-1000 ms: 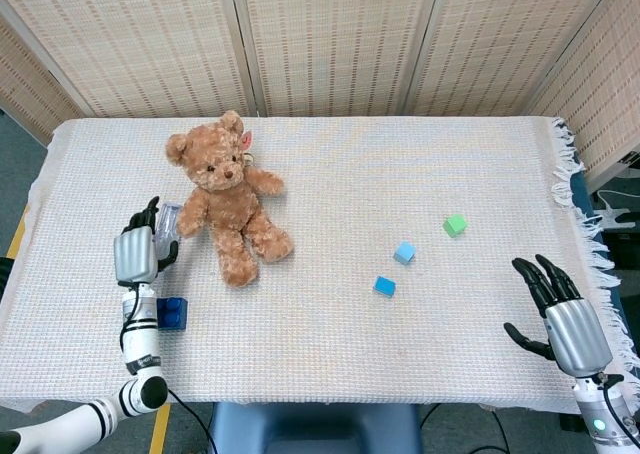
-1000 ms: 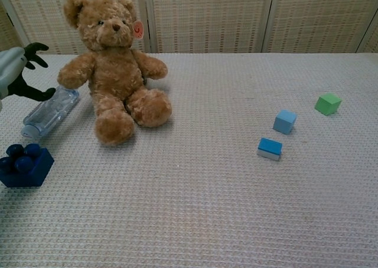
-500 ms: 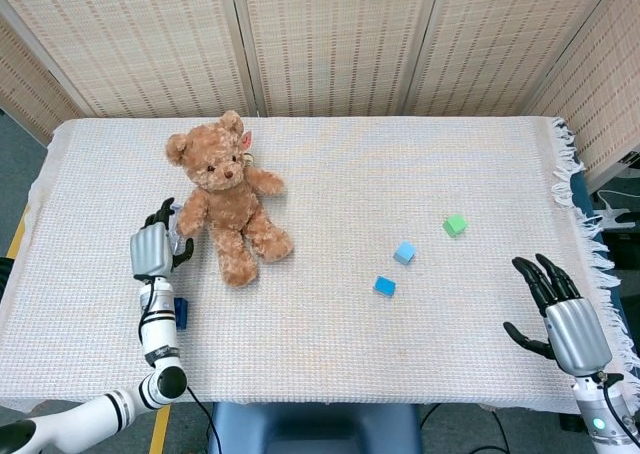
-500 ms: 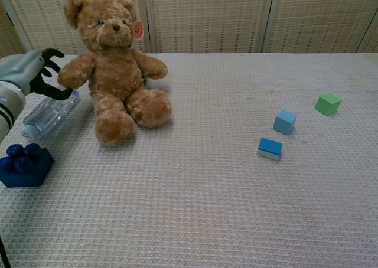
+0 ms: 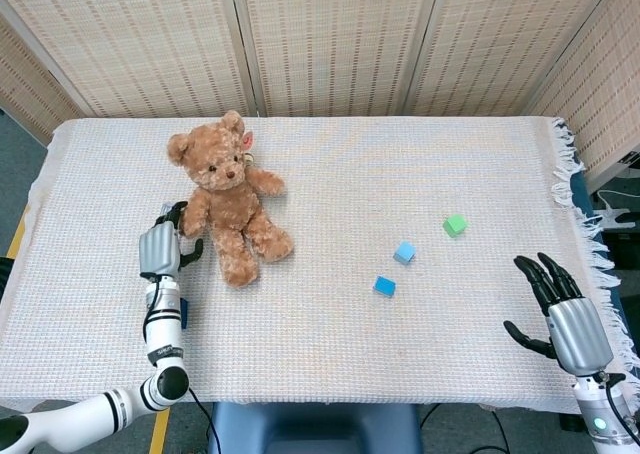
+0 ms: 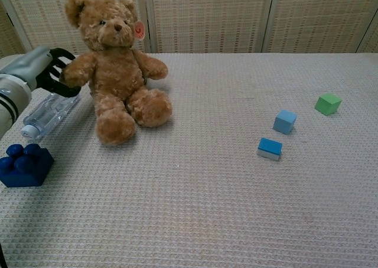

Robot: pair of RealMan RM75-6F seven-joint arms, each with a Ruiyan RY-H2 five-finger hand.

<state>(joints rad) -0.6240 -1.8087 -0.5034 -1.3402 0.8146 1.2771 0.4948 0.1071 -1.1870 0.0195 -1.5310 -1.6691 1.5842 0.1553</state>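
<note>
Just beside the teddy bear (image 6: 115,67), the left hand (image 6: 44,67) curls open fingers at its paw, above the bottle (image 6: 50,111); the right hand (image 5: 565,319) hovers open.

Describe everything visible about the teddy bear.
The teddy bear is a light brown plush with curly fur, round ears, dark eyes and nose, and a pink tag by one ear. It sits on the woven table cloth at the far left side, legs splayed forward, arms out. The left hand reaches its outstretched arm with fingers spread around the paw; whether they grip cannot be told. A clear plastic bottle lies just beside it.
</note>
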